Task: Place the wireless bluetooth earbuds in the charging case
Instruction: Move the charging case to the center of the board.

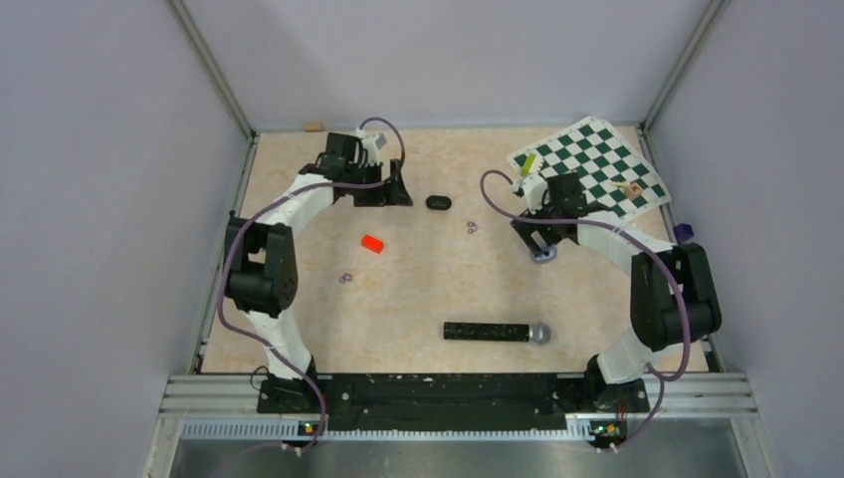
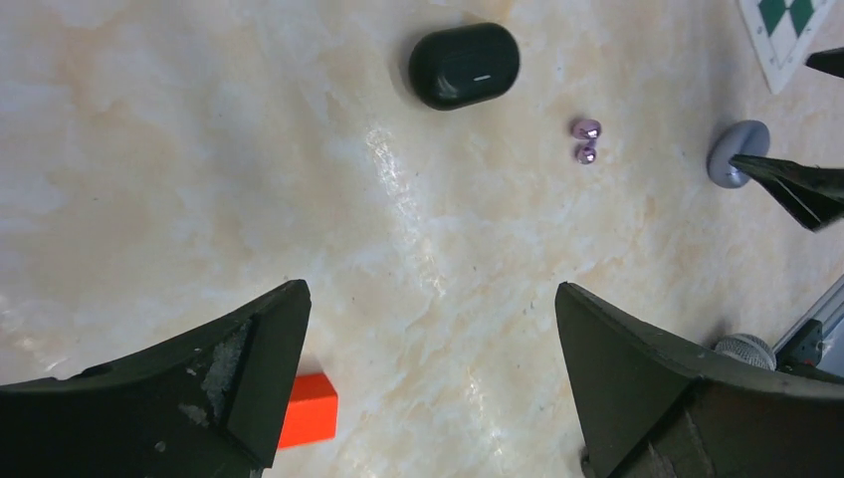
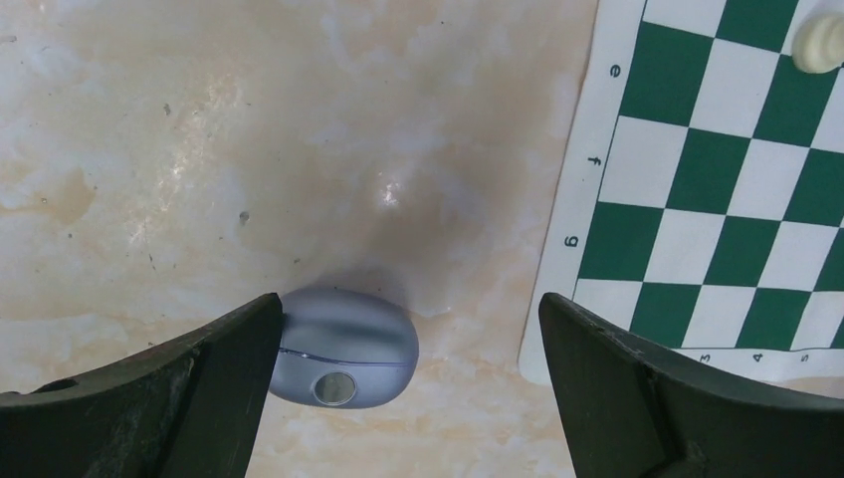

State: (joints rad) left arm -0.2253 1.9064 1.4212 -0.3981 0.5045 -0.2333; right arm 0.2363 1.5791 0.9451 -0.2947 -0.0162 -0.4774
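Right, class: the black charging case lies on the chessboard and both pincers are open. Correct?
No. The charging case lies on the bare table, left of the chessboard, as the top external view shows. The left pincer and right pincer are open.

The closed charging case (image 2: 465, 66) lies beyond the left gripper (image 2: 433, 294), jaws wide apart, a red block (image 2: 309, 409) beside one.

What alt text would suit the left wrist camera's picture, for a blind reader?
A closed glossy black oval case lies on a pale marbled table, seen beyond two dark fingers spread wide apart. Two tiny purple rings and a grey-blue disc lie to its right; a red block sits beside one finger.
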